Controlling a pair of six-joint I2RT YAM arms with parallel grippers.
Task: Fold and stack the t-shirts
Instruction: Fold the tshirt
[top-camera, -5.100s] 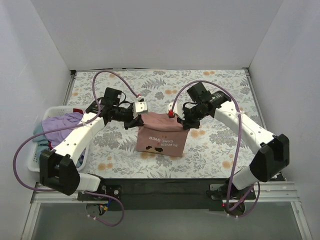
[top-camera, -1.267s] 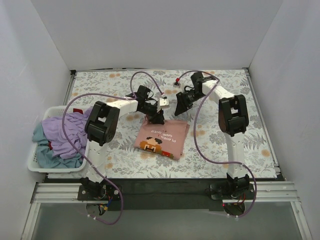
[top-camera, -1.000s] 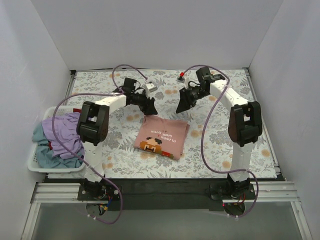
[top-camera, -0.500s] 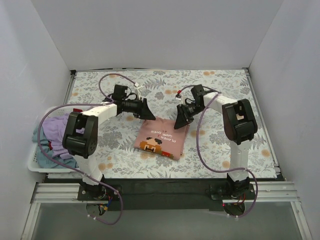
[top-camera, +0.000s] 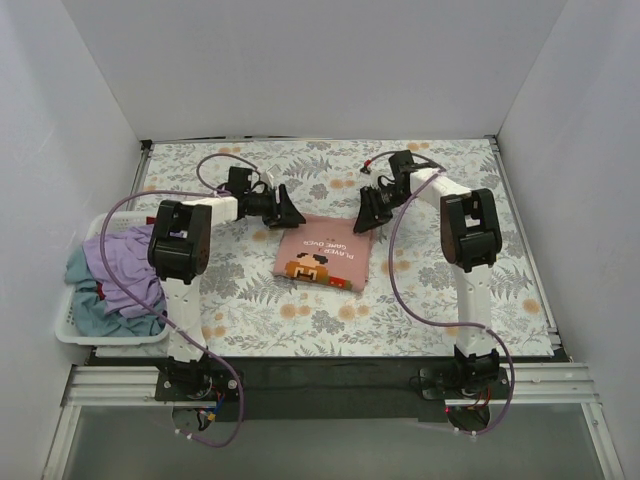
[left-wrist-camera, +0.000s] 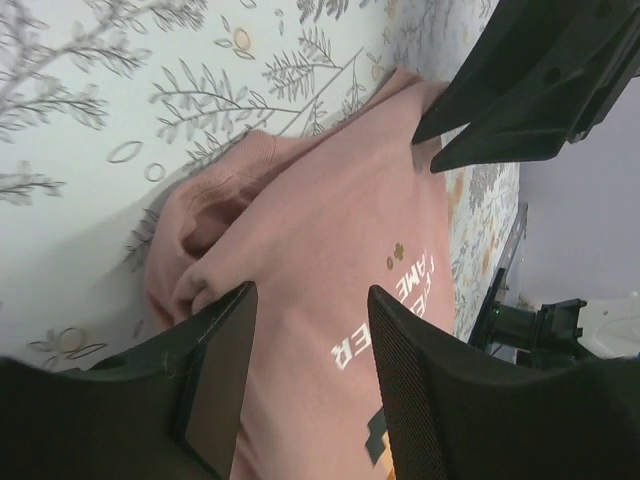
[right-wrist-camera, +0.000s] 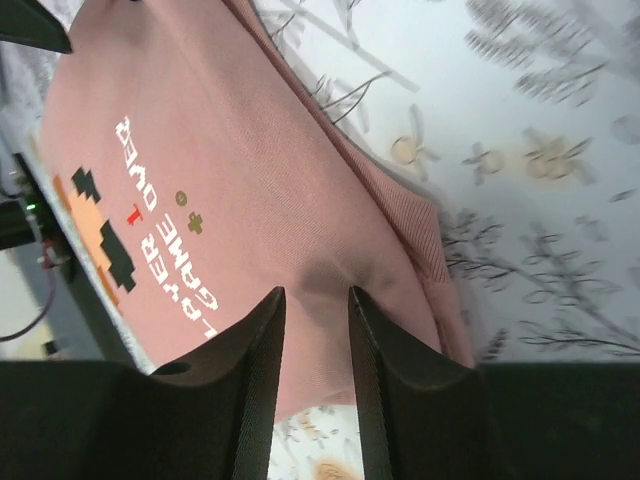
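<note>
The salmon-pink t-shirt (top-camera: 322, 252) lies folded into a small rectangle mid-table, its print facing up. My left gripper (top-camera: 291, 215) is open at the shirt's far left corner, its jaws over the cloth (left-wrist-camera: 330, 230) in the left wrist view (left-wrist-camera: 310, 310). My right gripper (top-camera: 364, 222) is open at the far right corner, fingertips down on the cloth (right-wrist-camera: 200, 170) with a small dimple between them (right-wrist-camera: 315, 295). A lavender-purple shirt (top-camera: 125, 262) and a teal-blue shirt (top-camera: 88, 308) lie bunched in the basket.
The white plastic basket (top-camera: 72, 332) hangs at the table's left edge. The floral tablecloth (top-camera: 450, 280) covers the table. White walls stand on three sides. The black fingers of my right gripper (left-wrist-camera: 520, 90) show in the left wrist view.
The folded pink shirt now lies farther from the arm bases than half a second ago. Both grippers have come down onto its far corners.
</note>
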